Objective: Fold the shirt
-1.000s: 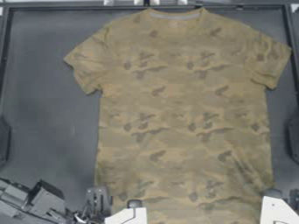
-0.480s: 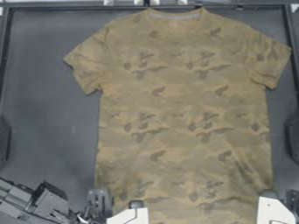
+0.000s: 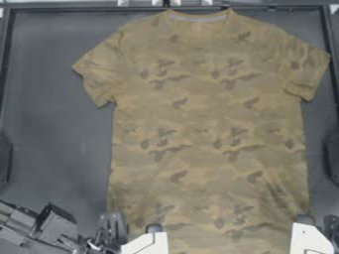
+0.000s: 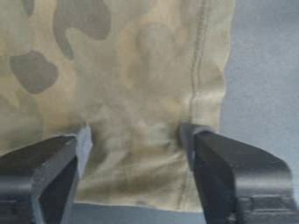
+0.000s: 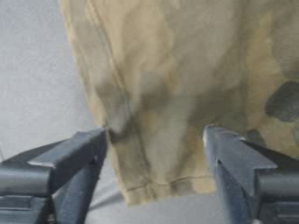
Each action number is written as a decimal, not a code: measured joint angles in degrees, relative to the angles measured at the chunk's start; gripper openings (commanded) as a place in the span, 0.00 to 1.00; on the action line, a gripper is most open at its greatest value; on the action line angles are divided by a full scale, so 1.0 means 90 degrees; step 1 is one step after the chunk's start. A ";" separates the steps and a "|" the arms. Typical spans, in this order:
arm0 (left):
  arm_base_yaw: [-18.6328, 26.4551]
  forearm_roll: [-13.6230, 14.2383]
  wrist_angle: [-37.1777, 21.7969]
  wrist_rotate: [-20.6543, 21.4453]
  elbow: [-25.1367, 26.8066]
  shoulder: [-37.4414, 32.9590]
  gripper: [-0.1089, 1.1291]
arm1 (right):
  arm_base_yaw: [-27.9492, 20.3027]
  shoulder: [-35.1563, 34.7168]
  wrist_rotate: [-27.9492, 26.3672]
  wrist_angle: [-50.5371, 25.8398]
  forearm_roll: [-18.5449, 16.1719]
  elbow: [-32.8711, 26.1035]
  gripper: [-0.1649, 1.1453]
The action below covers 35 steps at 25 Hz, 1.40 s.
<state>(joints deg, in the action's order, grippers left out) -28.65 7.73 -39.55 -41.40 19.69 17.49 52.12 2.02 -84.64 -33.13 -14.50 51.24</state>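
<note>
Now both grippers sit at the hem corners of the shirt [image 3: 205, 124], jaws spread wide.

Flat on the dark table [image 3: 53, 124] lies the tan, blotch-patterned shirt, front up, pale grey neckband [image 3: 197, 18] toward the far edge and both short sleeves spread out to the sides, hem at the near edge where the arms come in. Left gripper [image 4: 135, 139] is down over the hem corner on its side, jaws parted with a wide band of cloth and the side seam lying between them, the fingertips [image 4: 81, 140] resting against the cloth but nothing pinched. Right gripper [image 5: 156, 139] mirrors it at the other hem corner, jaws just as far apart, straddling the side seam with the stitched hem edge just beneath, cloth between them but not gripped.
</note>
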 measured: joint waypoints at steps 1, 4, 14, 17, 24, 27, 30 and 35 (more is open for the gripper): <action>0.0010 -0.0039 0.0000 0.0000 0.0010 0.0010 0.65 | 0.0000 -0.0039 0.0010 0.0000 0.0000 -0.0010 0.64; 0.0039 -0.0127 0.0029 0.0000 0.0068 0.0000 0.40 | -0.0010 -0.0186 0.0059 0.0000 0.0039 -0.0059 0.39; 0.0059 -0.0195 0.0303 0.0127 0.0234 -0.0078 0.14 | -0.0029 -0.0371 0.0176 0.0488 0.0146 -0.0176 0.19; 0.0049 -0.0186 0.0312 0.0146 0.0215 -0.0127 0.13 | -0.0020 -0.0293 0.0166 0.0400 0.0146 -0.0254 0.19; -0.0039 0.0049 -0.0020 0.0020 0.0205 -0.0254 0.13 | -0.0020 0.0342 0.0117 -0.0898 0.0020 -0.0381 0.19; -0.0166 0.0420 -0.0449 -0.0205 0.0049 -0.0264 0.13 | -0.0029 0.0693 0.0049 -0.1357 -0.0088 -0.0518 0.19; -0.0293 0.0762 -0.0938 -0.0459 -0.0166 -0.0361 0.13 | -0.0010 0.0967 0.0039 -0.1719 -0.0137 -0.0654 0.19; -0.0508 0.1055 -0.1592 -0.0762 -0.0449 -0.0654 0.13 | 0.0107 0.1211 -0.0078 -0.2285 -0.0156 -0.0986 0.19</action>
<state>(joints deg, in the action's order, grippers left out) -33.22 17.23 -53.88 -48.25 15.64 11.60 53.09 12.92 -85.34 -53.70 -15.91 42.36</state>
